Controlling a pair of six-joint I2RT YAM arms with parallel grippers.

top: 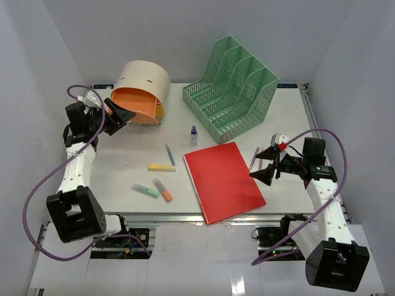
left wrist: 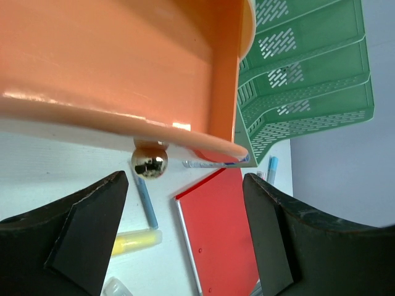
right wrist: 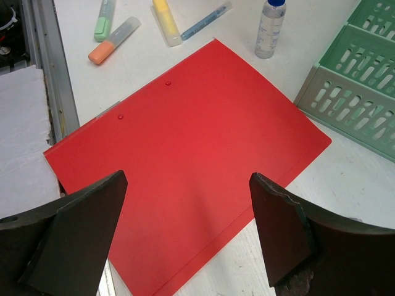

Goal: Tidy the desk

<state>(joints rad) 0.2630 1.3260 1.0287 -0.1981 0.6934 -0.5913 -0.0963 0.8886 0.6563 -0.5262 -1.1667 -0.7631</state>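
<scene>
The white desk (top: 123, 161) holds a red folder (top: 223, 182), a small clear bottle (top: 194, 135), a blue pen (top: 170, 154) and yellow (top: 162, 167), green (top: 145, 190) and orange (top: 163, 190) highlighters. My left gripper (top: 120, 117) is open and empty, right at the pulled-out orange drawer (top: 136, 103) of the beige round box (top: 145, 80). In the left wrist view the gripper (left wrist: 185, 231) sits just below the drawer (left wrist: 123, 61) and its shiny knob (left wrist: 149, 163). My right gripper (top: 265, 165) is open and empty, and hovers (right wrist: 186, 203) over the folder's right edge (right wrist: 185, 148).
A green mesh file rack (top: 231, 86) stands at the back right and also shows in the right wrist view (right wrist: 352, 86). A thin pen (top: 254, 158) lies just right of the folder. The metal rail (top: 166, 217) runs along the front edge. White walls close in both sides.
</scene>
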